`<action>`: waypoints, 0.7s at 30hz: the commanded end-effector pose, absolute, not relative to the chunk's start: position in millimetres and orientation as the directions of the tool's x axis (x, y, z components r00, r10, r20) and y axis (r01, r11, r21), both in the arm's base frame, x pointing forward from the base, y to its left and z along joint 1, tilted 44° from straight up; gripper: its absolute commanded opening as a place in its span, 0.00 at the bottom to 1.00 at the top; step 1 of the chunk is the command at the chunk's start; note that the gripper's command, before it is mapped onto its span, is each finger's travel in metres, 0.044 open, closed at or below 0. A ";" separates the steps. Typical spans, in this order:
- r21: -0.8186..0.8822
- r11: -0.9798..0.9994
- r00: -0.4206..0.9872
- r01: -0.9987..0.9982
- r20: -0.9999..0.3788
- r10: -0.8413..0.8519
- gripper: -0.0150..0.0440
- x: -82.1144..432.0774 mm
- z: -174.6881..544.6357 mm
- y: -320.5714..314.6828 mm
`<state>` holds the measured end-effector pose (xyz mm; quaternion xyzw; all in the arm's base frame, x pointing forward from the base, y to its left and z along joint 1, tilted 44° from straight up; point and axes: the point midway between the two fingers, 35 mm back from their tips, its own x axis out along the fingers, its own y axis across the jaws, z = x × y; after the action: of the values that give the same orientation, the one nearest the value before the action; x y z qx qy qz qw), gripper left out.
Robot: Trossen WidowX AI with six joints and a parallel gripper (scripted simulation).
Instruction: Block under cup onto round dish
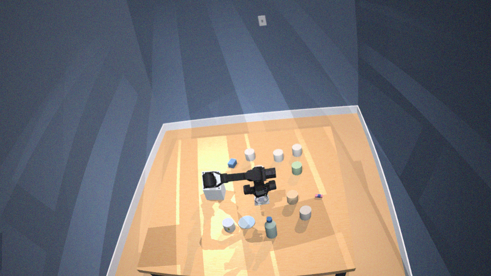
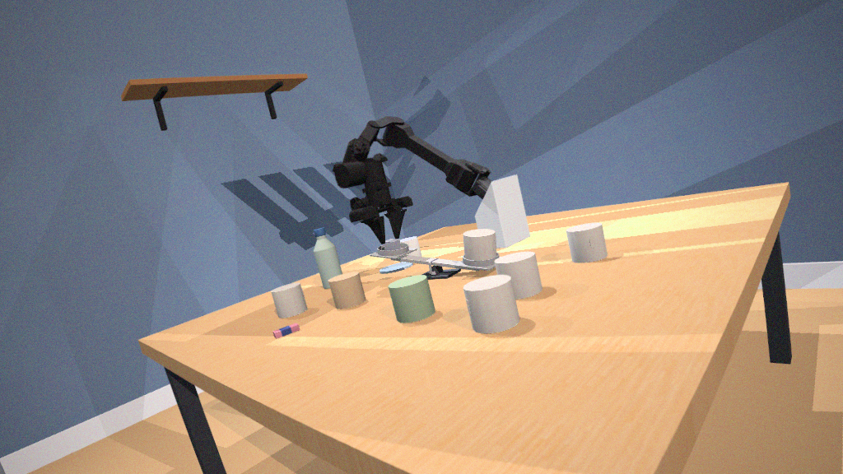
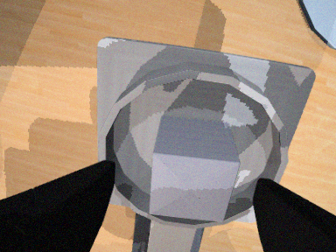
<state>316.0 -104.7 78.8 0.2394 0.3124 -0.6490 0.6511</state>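
The block (image 3: 190, 188), pale grey, sits uncovered inside the ring on one end of the balance (image 2: 419, 259) (image 3: 115, 59). My gripper (image 2: 389, 240) (image 3: 185, 181) is open just over that end, with a finger on either side of the block; no contact with it shows. One cup (image 1: 228, 224) (image 2: 411, 246) stands on the table beside the round dish (image 1: 246, 222) (image 2: 394, 267) (image 3: 324, 17), not above it. The other cup (image 2: 479, 246) stands on the balance's far, lower end; the arm mostly hides it in the top view. The dish is light blue and bears nothing.
A bottle (image 1: 270, 229) (image 2: 328, 263) stands near the dish. A tan cylinder (image 1: 292, 198) (image 2: 347, 291), a green cylinder (image 1: 296, 168) (image 2: 412, 300) and several whitish ones stand around the balance. A blue block (image 1: 232, 163) and a pink-and-blue piece (image 1: 318, 196) (image 2: 286, 331) lie farther out.
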 end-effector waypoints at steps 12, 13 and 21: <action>-0.104 0.045 -0.043 0.994 -0.714 -0.699 0.61 312.7 64.6 -118.3; -0.104 0.045 -0.043 0.994 -0.714 -0.699 0.56 312.7 64.6 -118.3; -0.104 0.045 -0.043 0.994 -0.714 -0.699 0.44 312.7 64.6 -118.3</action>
<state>313.3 -117.8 65.2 0.2374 0.3132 -0.6500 0.6504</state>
